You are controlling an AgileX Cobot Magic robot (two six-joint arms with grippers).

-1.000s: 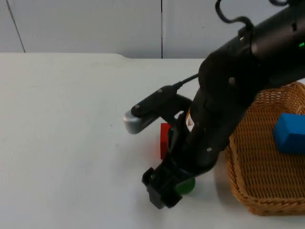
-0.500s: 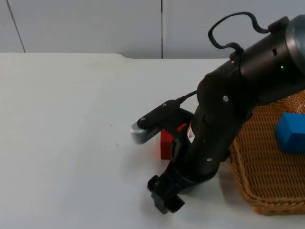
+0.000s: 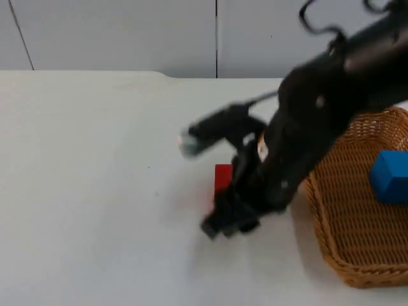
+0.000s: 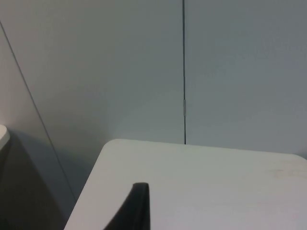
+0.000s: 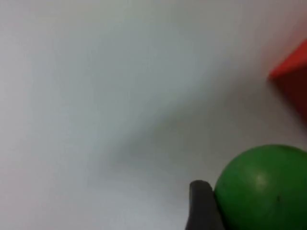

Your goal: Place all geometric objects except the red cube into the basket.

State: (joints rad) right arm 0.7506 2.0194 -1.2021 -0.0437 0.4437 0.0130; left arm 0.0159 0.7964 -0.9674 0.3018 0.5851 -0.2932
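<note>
My right gripper (image 3: 229, 224) hangs low over the table's front middle, just in front of the red cube (image 3: 222, 177). The right wrist view has a green ball (image 5: 264, 187) pressed against one black fingertip (image 5: 204, 206), with the red cube (image 5: 293, 81) just beyond it. The gripper is shut on the ball, and the arm hides the ball from above. A woven basket (image 3: 331, 236) stands to the right, holding a blue block (image 3: 389, 176). My left arm waits with its gripper open; one of its fingertips (image 4: 136, 206) points toward a far table corner and the partition wall.
The basket's near rim lies close to the right arm's elbow side. White table top stretches to the left and front of the red cube. The grey partition wall (image 3: 127, 32) closes the far edge.
The right gripper has closed on the green ball and moved up and away from the front edge. The ball is gone from its spot on the table. The left arm has not moved.
</note>
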